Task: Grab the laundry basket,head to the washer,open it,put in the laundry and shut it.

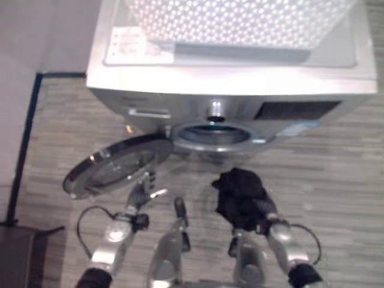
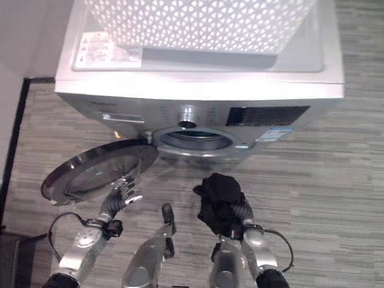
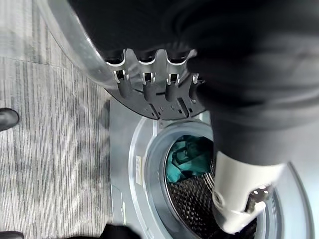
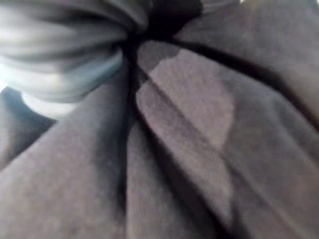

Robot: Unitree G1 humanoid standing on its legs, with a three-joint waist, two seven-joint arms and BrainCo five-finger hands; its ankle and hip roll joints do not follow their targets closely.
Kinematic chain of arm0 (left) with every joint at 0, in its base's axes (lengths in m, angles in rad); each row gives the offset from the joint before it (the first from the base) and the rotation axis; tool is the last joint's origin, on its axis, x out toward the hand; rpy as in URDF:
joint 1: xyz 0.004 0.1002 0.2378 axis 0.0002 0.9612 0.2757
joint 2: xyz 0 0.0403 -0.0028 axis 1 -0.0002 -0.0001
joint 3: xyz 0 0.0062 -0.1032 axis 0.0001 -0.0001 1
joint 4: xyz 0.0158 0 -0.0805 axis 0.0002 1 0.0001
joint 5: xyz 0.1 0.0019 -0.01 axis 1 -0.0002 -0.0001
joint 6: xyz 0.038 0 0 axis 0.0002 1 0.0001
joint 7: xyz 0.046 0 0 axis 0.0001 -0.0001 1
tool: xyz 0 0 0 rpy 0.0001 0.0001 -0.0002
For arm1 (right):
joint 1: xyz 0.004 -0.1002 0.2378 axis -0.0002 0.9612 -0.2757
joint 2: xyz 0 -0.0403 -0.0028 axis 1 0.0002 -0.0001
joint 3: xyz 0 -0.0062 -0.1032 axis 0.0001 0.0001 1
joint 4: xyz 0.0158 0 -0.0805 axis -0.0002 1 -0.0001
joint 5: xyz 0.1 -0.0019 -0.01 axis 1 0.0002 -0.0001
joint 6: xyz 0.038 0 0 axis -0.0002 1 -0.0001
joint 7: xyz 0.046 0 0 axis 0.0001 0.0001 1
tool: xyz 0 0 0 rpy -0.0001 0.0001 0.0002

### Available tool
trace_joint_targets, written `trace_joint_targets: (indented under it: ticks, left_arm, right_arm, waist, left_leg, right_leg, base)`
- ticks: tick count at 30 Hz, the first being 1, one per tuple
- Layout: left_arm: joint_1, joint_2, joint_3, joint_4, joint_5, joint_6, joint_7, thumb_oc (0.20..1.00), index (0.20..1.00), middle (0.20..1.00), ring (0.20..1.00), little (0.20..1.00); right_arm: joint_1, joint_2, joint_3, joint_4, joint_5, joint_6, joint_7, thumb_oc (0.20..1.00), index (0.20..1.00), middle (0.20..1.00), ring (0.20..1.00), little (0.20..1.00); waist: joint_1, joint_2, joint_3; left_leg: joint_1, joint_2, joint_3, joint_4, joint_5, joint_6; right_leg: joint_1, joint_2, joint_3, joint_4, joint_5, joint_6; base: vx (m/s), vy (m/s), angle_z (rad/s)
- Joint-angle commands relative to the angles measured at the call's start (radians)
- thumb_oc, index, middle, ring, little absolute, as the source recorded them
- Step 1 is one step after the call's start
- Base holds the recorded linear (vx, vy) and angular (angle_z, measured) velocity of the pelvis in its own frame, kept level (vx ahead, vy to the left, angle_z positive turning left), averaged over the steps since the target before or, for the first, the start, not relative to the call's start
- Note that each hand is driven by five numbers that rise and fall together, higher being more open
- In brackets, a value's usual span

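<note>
The washer [image 1: 228,84] is the landmark: a silver front-loader seen from above, its round opening [image 1: 213,133] facing the robot. Its door [image 1: 114,163] is swung wide open to the left of the opening, hinged at the opening's left edge, the glass face turned up and toward the robot.

The left hand [image 2: 123,191] sits at the door's near rim; in the left wrist view its fingers [image 3: 149,84] are spread open against the door's edge, not curled round it. In the left wrist view, a teal garment [image 3: 188,157] lies inside the drum [image 3: 199,199], against the perforated wall.

On top of the washer stands the white perforated laundry basket [image 1: 240,24], its long side running left to right along the lid, above the opening.

To the right, in front of the washer and just short of the opening, the right hand [image 2: 239,211] holds a bunched black garment [image 1: 240,195]. The bundle is a rough lump with no clear long axis, and it covers most of the hand; the fingers that show are wrapped round the cloth. In the right wrist view dark folds press close against the hand.
</note>
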Motion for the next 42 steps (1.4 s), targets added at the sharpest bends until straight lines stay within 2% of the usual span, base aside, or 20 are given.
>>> trace_joint_targets:
  ticks: [1, 7, 11, 19, 21, 23, 25, 28, 36, 40, 42]
  left_arm:
    - [0.009, 0.017, -0.03, -0.036, -0.044, -0.046, 0.026, 1.0, 1.0, 1.0, 1.0, 1.0]
    - [-0.044, 0.007, -0.069, -0.028, -0.041, -0.058, 0.049, 1.0, 1.0, 1.0, 1.0, 1.0]
    - [-0.055, -0.002, -0.086, -0.027, -0.046, -0.062, 0.054, 1.0, 1.0, 1.0, 1.0, 1.0]
    - [-0.067, 0.0, -0.116, -0.031, -0.051, -0.072, 0.042, 1.0, 1.0, 1.0, 1.0, 1.0]
    - [-0.064, 0.003, -0.113, -0.036, -0.051, -0.072, 0.036, 1.0, 1.0, 1.0, 1.0, 1.0]
    - [-0.065, 0.005, -0.114, -0.037, -0.05, -0.073, 0.034, 1.0, 1.0, 1.0, 1.0, 1.0]
    - [-0.061, 0.009, -0.108, -0.04, -0.05, -0.076, 0.03, 1.0, 1.0, 1.0, 1.0, 1.0]
    - [-0.062, 0.013, -0.11, -0.044, -0.051, -0.077, 0.026, 1.0, 1.0, 1.0, 1.0, 1.0]
    - [-0.062, 0.032, -0.161, -0.068, -0.067, -0.078, 0.006, 1.0, 1.0, 1.0, 1.0, 1.0]
    - [-0.072, 0.039, -0.186, -0.074, -0.071, -0.075, 0.006, 1.0, 1.0, 1.0, 1.0, 1.0]
    - [-0.08, 0.038, -0.194, -0.074, -0.078, -0.071, 0.005, 1.0, 1.0, 1.0, 1.0, 1.0]
  right_arm:
    - [-0.008, 0.029, 0.022, -0.016, 0.065, -0.077, -0.045, 0.2, 0.2, 0.2, 0.2, 0.2]
    - [-0.119, 0.059, 0.06, 0.02, 0.069, -0.096, -0.079, 0.2, 0.2, 0.2, 0.2, 0.2]
    - [-0.19, 0.059, 0.02, 0.044, 0.061, -0.118, -0.134, 0.2, 0.2, 0.2, 0.2, 0.2]
    - [-0.341, 0.007, -0.134, 0.062, 0.055, -0.169, -0.269, 0.2, 0.2, 0.2, 0.2, 0.2]
    - [-0.362, -0.028, -0.208, 0.04, 0.05, -0.189, -0.319, 0.2, 0.2, 0.2, 0.2, 0.2]
    - [-0.371, -0.043, -0.231, 0.039, 0.043, -0.193, -0.335, 0.2, 0.2, 0.2, 0.2, 0.2]
    - [-0.406, -0.095, -0.274, 0.064, 0.039, -0.202, -0.365, 0.2, 0.2, 0.2, 0.2, 0.2]
    - [-0.429, -0.129, -0.287, 0.098, 0.045, -0.205, -0.368, 0.2, 0.2, 0.2, 0.2, 0.2]
    - [-0.586, -0.181, -0.224, 0.242, 0.095, -0.197, -0.336, 0.2, 0.2, 0.2, 0.2, 0.2]
    - [-0.68, -0.183, -0.188, 0.341, 0.162, -0.2, -0.303, 0.2, 0.2, 0.2, 0.2, 0.2]
    - [-0.699, -0.156, -0.187, 0.35, 0.205, -0.205, -0.287, 0.2, 0.2, 0.2, 0.2, 0.2]
  waist:
    - [0.02, 0.01, -0.07]
    - [0.055, 0.036, -0.05]
    - [0.074, 0.053, -0.052]
    - [0.117, 0.086, -0.055]
    - [0.121, 0.094, -0.053]
    - [0.125, 0.096, -0.054]
    - [0.131, 0.1, -0.053]
    - [0.14, 0.101, -0.051]
    - [0.179, 0.118, -0.036]
    - [0.204, 0.126, -0.035]
    - [0.218, 0.127, -0.037]
  left_leg:
    - [-0.129, -0.054, -0.01, 0.04, 0.023, 0.038]
    - [-0.186, -0.073, -0.014, 0.056, 0.019, 0.041]
    - [-0.212, -0.087, -0.012, 0.054, 0.016, 0.043]
    - [-0.262, -0.112, -0.015, 0.06, 0.01, 0.047]
    - [-0.278, -0.119, -0.017, 0.065, 0.005, 0.048]
    - [-0.283, -0.121, -0.019, 0.066, 0.003, 0.049]
    - [-0.3, -0.127, -0.02, 0.069, 0.001, 0.05]
    - [-0.31, -0.129, -0.021, 0.071, -0.001, 0.052]
    - [-0.339, -0.141, -0.017, 0.076, -0.004, 0.056]
    - [-0.357, -0.147, -0.019, 0.08, -0.006, 0.056]
    - [-0.369, -0.152, -0.022, 0.085, -0.011, 0.057]
  right_leg:
    - [-0.028, -0.043, -0.001, 0.234, -0.193, -0.008]
    - [-0.056, -0.059, -0.021, 0.234, -0.188, -0.007]
    - [-0.064, -0.066, -0.03, 0.21, -0.176, 0.002]
    - [-0.087, -0.082, -0.043, 0.195, -0.166, 0.01]
    - [-0.094, -0.085, -0.045, 0.197, -0.168, 0.011]
    - [-0.098, -0.086, -0.045, 0.195, -0.168, 0.012]
    - [-0.109, -0.09, -0.042, 0.192, -0.164, 0.017]
    - [-0.116, -0.092, -0.043, 0.195, -0.163, 0.019]
    - [-0.133, -0.1, -0.047, 0.179, -0.147, 0.028]
    - [-0.13, -0.102, -0.053, 0.16, -0.138, 0.032]
    - [-0.125, -0.102, -0.059, 0.149, -0.136, 0.033]
  base:
    - [0.0, 0.067, 0.09]
    - [0.0, 0.049, 0.17]
    - [0.01, 0.048, 0.11]
    - [0.01, 0.019, 0.05]
    - [0.01, 0.009, 0.09]
    - [0.01, 0.007, 0.09]
    - [0.0, 0.014, 0.08]
    - [0.0, 0.0, 0.0]
    - [0.0, 0.0, 0.0]
    - [0.02, 0.018, 0.03]
    - [0.04, 0.029, 0.09]
